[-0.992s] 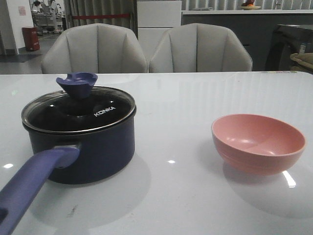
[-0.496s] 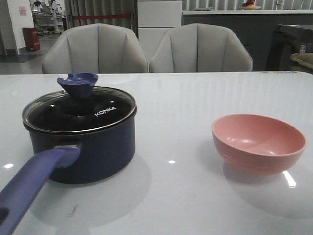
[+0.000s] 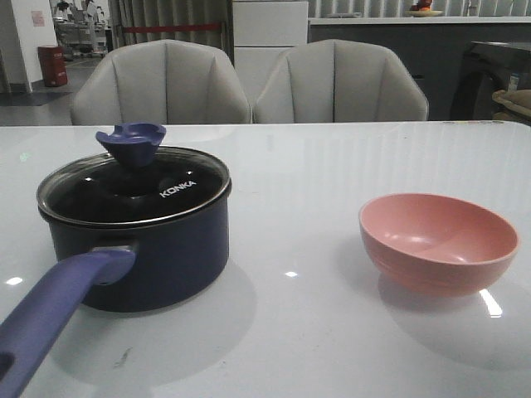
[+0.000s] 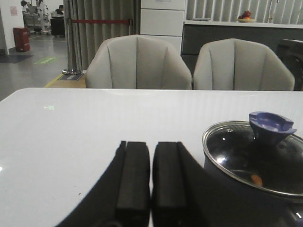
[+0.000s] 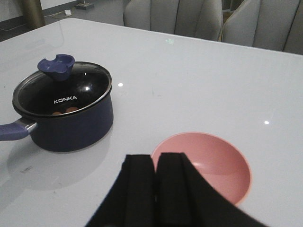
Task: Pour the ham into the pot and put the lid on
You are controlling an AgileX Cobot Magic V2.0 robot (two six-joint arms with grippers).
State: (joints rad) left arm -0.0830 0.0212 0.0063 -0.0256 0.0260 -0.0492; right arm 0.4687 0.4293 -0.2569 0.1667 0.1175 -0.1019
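The navy pot (image 3: 145,257) stands on the left of the white table, its purple-blue handle (image 3: 50,319) pointing toward the camera. The glass lid (image 3: 133,186) with its funnel knob (image 3: 131,143) and "KONKA" lettering sits on the pot. Orange-pink ham pieces show through the glass in the right wrist view (image 5: 71,109) and in the left wrist view (image 4: 256,179). My left gripper (image 4: 151,144) is shut and empty, above the table beside the pot (image 4: 227,189). My right gripper (image 5: 155,158) is shut and empty, above the table near the pink bowl (image 5: 208,165). Neither gripper shows in the front view.
The pink bowl (image 3: 438,242) sits on the right of the table and looks empty. Two grey chairs (image 3: 162,83) (image 3: 340,83) stand behind the table's far edge.
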